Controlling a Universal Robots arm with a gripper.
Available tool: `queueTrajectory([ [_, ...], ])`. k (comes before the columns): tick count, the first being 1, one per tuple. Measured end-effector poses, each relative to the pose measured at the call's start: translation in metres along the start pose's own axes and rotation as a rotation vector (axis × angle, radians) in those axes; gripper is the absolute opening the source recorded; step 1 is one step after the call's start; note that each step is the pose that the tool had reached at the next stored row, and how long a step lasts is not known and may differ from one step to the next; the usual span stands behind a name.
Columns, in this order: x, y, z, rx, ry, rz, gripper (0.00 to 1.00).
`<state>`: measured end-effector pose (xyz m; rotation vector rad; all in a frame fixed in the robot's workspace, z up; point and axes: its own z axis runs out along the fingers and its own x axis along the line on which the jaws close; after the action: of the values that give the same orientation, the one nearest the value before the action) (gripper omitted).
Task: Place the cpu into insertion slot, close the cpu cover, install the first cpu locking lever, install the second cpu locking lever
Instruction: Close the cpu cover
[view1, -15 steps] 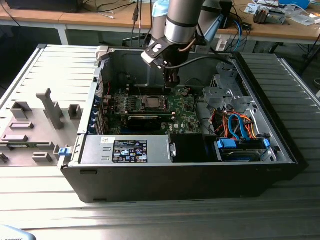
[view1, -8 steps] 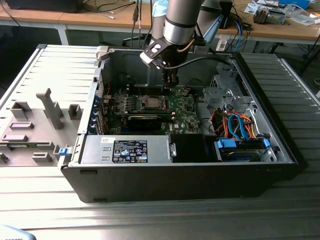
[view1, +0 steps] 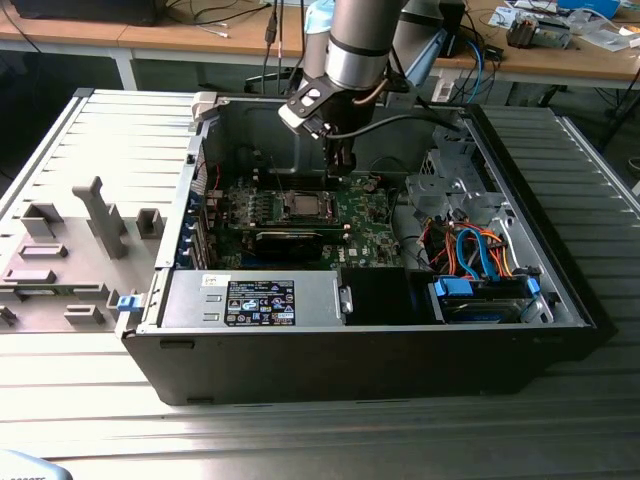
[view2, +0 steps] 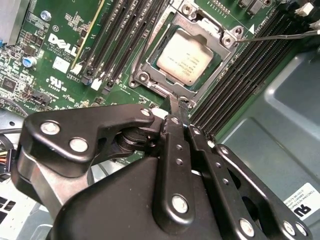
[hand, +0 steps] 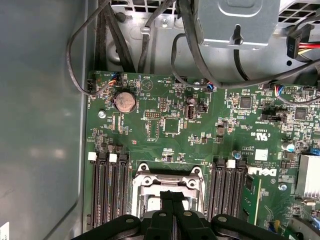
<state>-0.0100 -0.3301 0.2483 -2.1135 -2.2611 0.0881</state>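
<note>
The cpu, a dull silver square chip, lies flat in the insertion slot on the green motherboard. The silvery cpu cover is down around the chip, framing it. A thin metal locking lever sticks out sideways from one corner of the socket. My gripper is shut, with its black fingertips pressed together just above the socket's edge and nothing visible between them. The exterior view shows the gripper hanging inside the open computer case, a little toward that view's right of the socket. The first wrist view has the gripper over the cover.
Black memory slots run along both sides of the socket. Loose black cables and a drive cage sit near the case wall. A long black expansion card lies in front of the socket. The case walls enclose the space.
</note>
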Motion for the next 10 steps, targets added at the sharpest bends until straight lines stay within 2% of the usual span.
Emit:
queueTrajectory([
  [10,0.0002,-0.0026,0.0015,0.0,0.0001,0.0,0.11],
])
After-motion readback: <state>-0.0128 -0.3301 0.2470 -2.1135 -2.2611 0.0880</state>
